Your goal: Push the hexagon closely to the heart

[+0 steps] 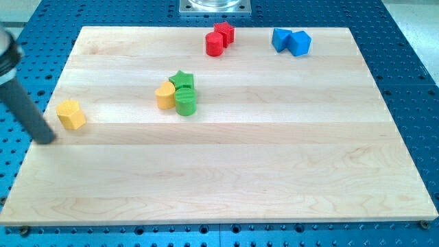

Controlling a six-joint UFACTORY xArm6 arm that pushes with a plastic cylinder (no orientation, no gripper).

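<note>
Approach phase, I'd say: nothing has been shoved yet as far as the layout tells me. Nearest thing to the camera is bare wooden surface (226, 185), so skip ahead to the left edge, where my tip (48, 139) sits. It's the tool on this rig, just a straight dark rod, so there's no opening or closing to speak of; it holds nothing and looks to be apart from every block.

Yellow hexagon (70, 114) is just beside the tip, at roughly 1 o'clock from it, with a small gap showing between them. Yellow heart (164, 95) is well off toward 3 o'clock from the hexagon, a touch farther back, and it's pressed up against a green cylinder (186, 101) with a green star (182, 80) right behind that.

Next move, my guess: slide the tip round to the hexagon's 9 o'clock side, then push steadily toward 3 o'clock, aiming slightly up-board. Off-centre contact would probably spin the hexagon away.

Way at the back: a red cylinder (215, 44) touching a red star (224, 31), plus two blue blocks (291, 41) at about 1 o'clock, shapes hard to call.
</note>
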